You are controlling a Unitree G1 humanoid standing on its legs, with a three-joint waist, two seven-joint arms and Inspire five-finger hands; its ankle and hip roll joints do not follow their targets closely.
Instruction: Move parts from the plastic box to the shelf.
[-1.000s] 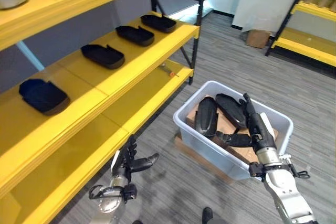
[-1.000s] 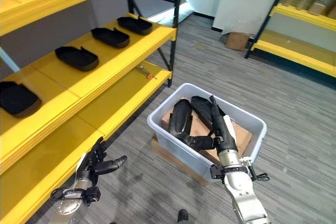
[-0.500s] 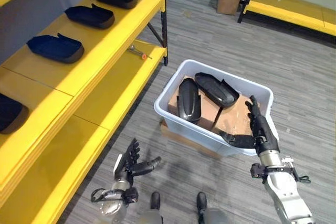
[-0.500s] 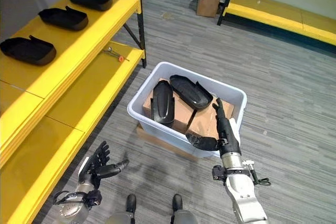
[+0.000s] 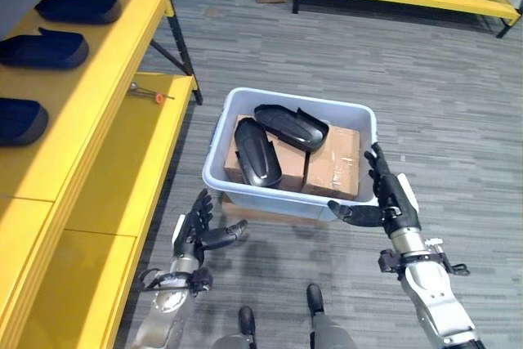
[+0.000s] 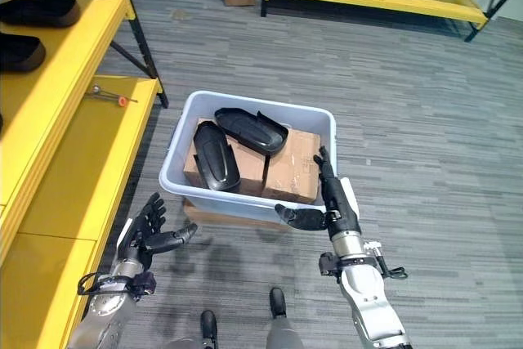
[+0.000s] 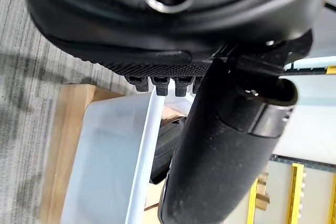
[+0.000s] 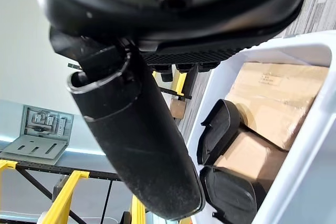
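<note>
Now, in the left eye view, the right robot hand [image 5: 391, 198] has drawn back out of the plastic box [image 5: 288, 202] and hangs just outside its near corner, fingers straight, empty. In the right eye view, the left robot hand [image 6: 145, 233] is spread open above the floor [image 6: 425, 145], while two black parts [image 6: 216, 155] lie inside on cardboard cartons [image 6: 290, 166]. Nothing is picked yet; the yellow shelf [image 5: 57, 128] awaits.

Cardboard boxes [image 5: 331, 161] partly covered by two black parts [image 5: 290, 126] in plastic box [image 5: 278, 202]. Shelf [image 5: 49, 120] cut off at left edge. Small tool [image 5: 145, 93] on lower shelf too small to be identified.
</note>
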